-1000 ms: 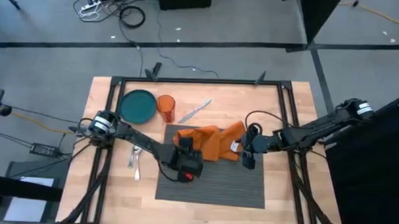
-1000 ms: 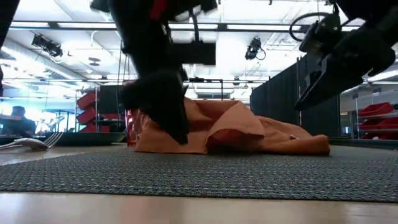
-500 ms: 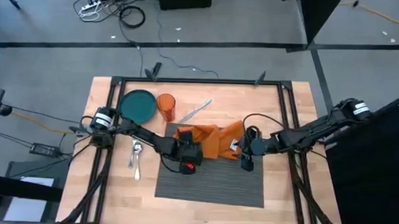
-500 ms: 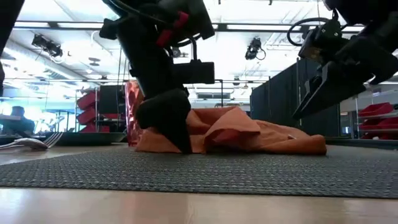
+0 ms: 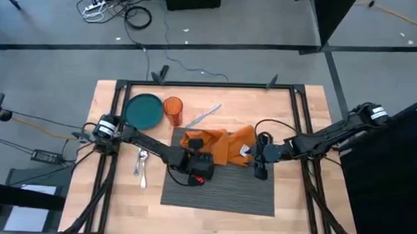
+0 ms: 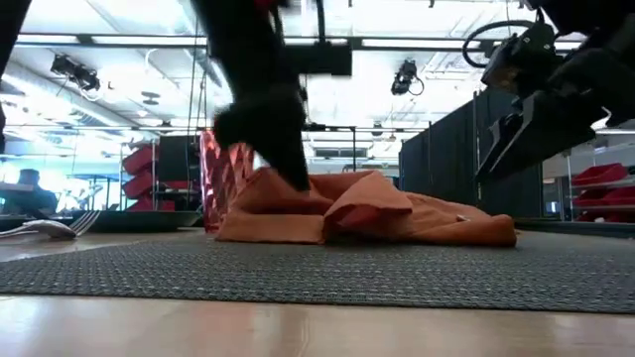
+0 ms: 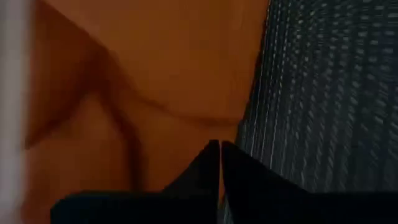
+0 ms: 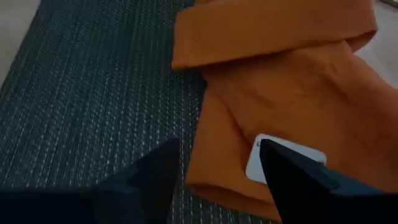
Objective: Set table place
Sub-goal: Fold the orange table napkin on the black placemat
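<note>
On the table [image 5: 106, 204], the napkin [image 5: 218, 147] lies crumpled on the mat [image 5: 219, 191]: left gripper [image 7: 219, 155] pinched together at its seven o'clock edge, right gripper [image 8: 217, 165] spread by its four o'clock hem, likely clearing it off next.

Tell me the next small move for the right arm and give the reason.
Probably lower the right gripper onto the crumpled orange cloth napkin and close. Its jaws are open at the napkin's edge, which lies bunched on the dark grey ribbed placemat. The left gripper is shut beside the cloth.
</note>
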Controlling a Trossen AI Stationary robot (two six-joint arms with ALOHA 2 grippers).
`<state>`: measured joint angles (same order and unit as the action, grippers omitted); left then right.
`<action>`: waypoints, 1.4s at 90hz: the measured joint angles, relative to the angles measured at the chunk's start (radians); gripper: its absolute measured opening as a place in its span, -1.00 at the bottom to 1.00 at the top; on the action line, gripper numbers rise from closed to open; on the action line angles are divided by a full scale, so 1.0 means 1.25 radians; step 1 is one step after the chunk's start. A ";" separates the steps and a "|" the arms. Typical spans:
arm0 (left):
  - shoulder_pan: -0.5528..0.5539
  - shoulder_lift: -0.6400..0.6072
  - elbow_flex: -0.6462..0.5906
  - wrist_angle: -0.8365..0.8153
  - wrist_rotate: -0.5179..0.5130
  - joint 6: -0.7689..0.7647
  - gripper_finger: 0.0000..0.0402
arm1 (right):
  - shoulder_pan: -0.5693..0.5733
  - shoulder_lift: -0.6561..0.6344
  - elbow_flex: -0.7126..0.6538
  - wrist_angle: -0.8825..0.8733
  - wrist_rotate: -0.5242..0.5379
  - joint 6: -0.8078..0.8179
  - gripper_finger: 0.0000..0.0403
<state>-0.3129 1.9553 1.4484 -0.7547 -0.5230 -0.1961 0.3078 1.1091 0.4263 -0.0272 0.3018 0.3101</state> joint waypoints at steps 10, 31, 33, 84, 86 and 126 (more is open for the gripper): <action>-0.023 0.000 0.038 -0.058 -0.014 -0.012 -1.00 | 0.006 -0.010 0.000 -0.002 -0.001 0.001 -0.02; 0.018 0.002 -0.040 -0.105 0.019 -0.076 -0.81 | 0.010 -0.012 0.000 -0.002 -0.015 0.011 -0.02; 0.021 0.002 -0.043 -0.110 0.034 -0.077 -0.77 | 0.010 -0.012 0.000 -0.002 -0.016 0.016 -0.03; 0.106 0.007 -0.064 -0.099 0.152 -0.016 -0.12 | 0.045 -0.012 0.000 -0.004 -0.011 0.022 -0.05; 0.110 0.009 -0.064 -0.098 0.165 -0.012 -0.13 | 0.046 -0.012 0.000 -0.004 -0.008 0.022 -0.05; 0.128 0.014 -0.114 -0.033 0.244 0.008 -0.45 | 0.058 -0.011 0.000 -0.001 0.018 0.017 -0.06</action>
<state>-0.1525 1.9729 1.3060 -0.7962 -0.2175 -0.1864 0.3805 1.0950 0.4263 -0.0288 0.3248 0.3313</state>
